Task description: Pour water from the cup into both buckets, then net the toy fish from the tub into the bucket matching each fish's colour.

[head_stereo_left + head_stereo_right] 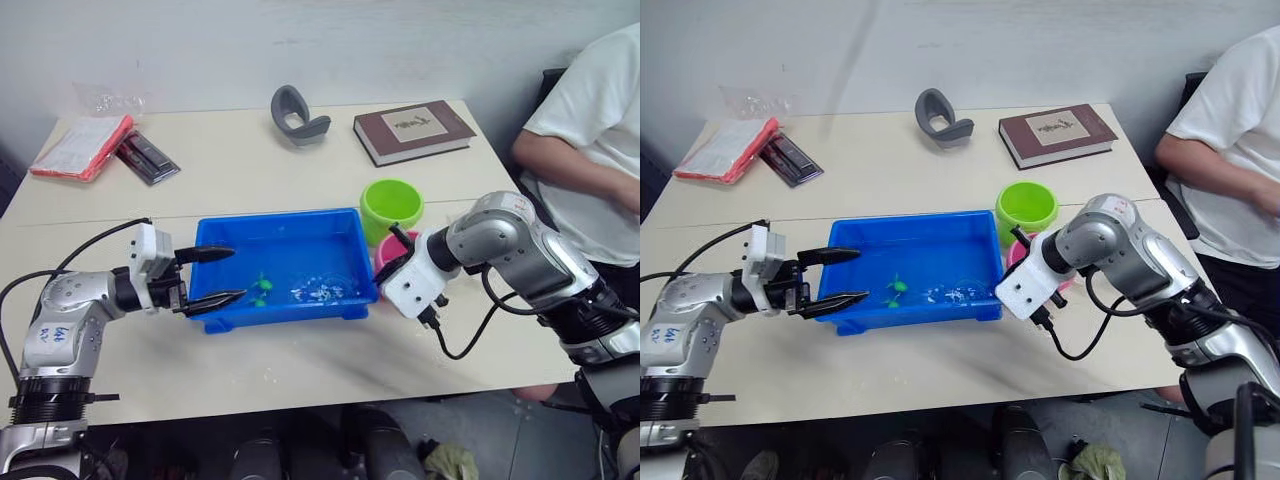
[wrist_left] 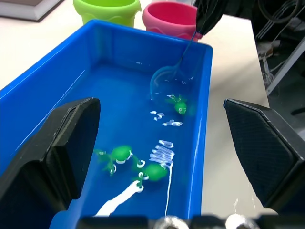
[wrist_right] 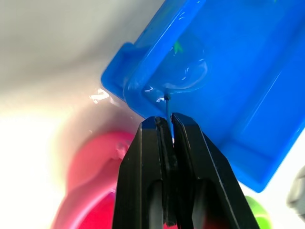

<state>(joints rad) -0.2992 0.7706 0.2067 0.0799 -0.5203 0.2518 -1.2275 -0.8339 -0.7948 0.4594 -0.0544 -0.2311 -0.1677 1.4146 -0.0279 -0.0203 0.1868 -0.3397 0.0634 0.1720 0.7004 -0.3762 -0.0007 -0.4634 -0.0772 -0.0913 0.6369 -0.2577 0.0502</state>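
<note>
Left hand [image 1: 222, 274] spread wide straddling tub [image 1: 275, 232] rim; right hand [image 3: 166, 125] pinching net [image 2: 167, 81] handle, hoop dipped beside green fish [image 2: 178, 105].

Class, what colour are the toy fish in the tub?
Bright green toy fish; clearest in the left wrist view.

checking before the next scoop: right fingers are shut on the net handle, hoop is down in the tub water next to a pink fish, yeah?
Not quite: the fish beside the net hoop is green, not pink, as the left wrist view shows. The rest holds: the right gripper has its fingers shut on the net handle, and the hoop is down in the tub water.
</note>
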